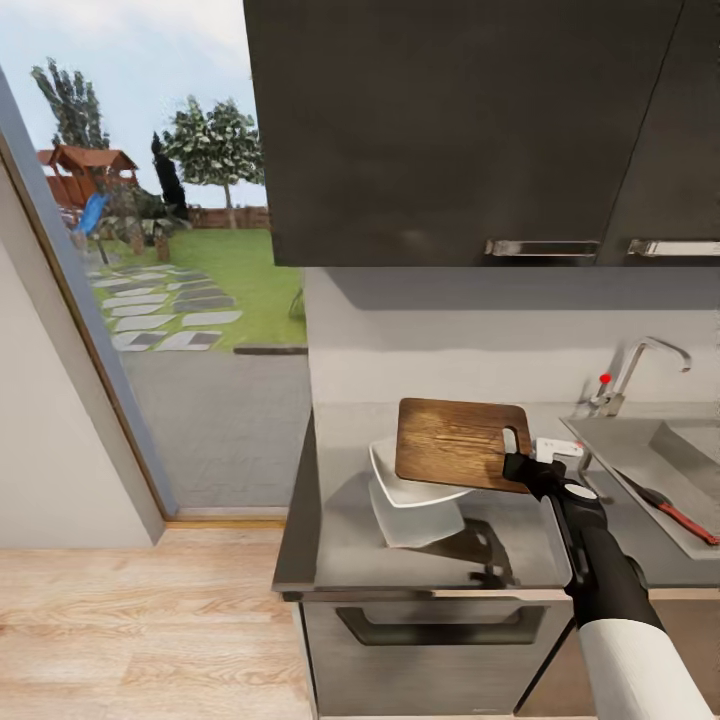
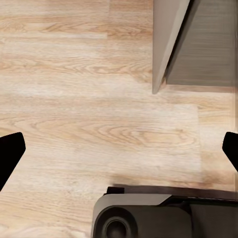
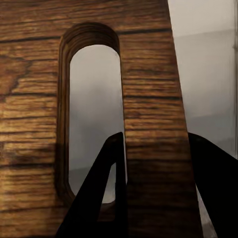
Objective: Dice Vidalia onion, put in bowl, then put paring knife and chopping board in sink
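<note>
The right gripper [image 1: 522,466], just right of centre in the head view, is closed on the chopping board [image 1: 460,443]: the right wrist view shows one finger [image 3: 101,191] passing through the oblong handle slot and the other outside the board's edge, pinching the strip of wood [image 3: 153,163] between them. The board is held off the tabletop [image 1: 340,540], its long axis running from the gripper toward the left of the frame, tilted slightly, so nearly all of it lies on the side away from the sink. Below its left part stands the white bowl [image 1: 395,480], which the board overlaps in this view; whether they touch cannot be told. The sink [image 1: 650,440] lies to the right of the gripper, at the frame's right edge, with the paring knife [image 1: 672,508] lying in its basin. The coming move, I judge, turns on tipping the board over the white bowl. The left gripper [image 2: 119,148] hangs open over the wooden floor [image 2: 74,99], well away; the right arm is plainly nearer.
</note>
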You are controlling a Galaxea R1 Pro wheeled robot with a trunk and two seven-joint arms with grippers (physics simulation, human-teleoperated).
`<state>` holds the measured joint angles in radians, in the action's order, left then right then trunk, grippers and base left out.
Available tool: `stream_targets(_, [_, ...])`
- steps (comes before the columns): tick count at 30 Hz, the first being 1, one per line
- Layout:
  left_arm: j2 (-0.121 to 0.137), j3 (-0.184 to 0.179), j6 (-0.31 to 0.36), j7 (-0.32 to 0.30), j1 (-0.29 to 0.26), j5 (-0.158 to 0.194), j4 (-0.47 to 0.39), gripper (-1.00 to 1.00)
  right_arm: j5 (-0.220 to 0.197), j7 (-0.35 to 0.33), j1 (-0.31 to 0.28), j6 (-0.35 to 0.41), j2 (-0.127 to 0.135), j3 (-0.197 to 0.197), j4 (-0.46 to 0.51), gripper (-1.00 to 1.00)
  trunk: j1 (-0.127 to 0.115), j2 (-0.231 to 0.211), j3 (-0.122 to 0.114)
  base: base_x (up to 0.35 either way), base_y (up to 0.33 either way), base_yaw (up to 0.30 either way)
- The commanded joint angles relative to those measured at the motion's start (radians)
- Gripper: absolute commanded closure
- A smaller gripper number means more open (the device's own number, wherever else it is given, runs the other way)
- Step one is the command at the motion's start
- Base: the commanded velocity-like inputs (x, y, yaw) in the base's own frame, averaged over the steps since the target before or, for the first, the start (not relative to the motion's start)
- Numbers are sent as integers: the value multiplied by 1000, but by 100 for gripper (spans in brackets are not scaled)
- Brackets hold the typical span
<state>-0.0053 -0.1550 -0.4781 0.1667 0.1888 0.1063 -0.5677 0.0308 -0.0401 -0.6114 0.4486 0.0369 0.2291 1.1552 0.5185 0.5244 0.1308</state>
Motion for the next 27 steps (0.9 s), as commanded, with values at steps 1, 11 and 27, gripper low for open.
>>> stream_targets(1, [1, -8, -2, 7, 0, 10, -1, -100, 3, -3, -1, 6, 0, 1, 1, 100, 0, 2, 2, 0, -137, 0])
stream_targets(11, [1, -8, -2, 7, 0, 10, -2, -100, -1, 212, -1, 8, -8, 4, -5, 100, 0, 2, 2, 0, -141, 0])
stream_targets(27, [1, -8, -2, 7, 0, 10, -2, -100, -3, 268, -1, 9, -12, 8, -13, 100, 0, 2, 2, 0, -141, 0])
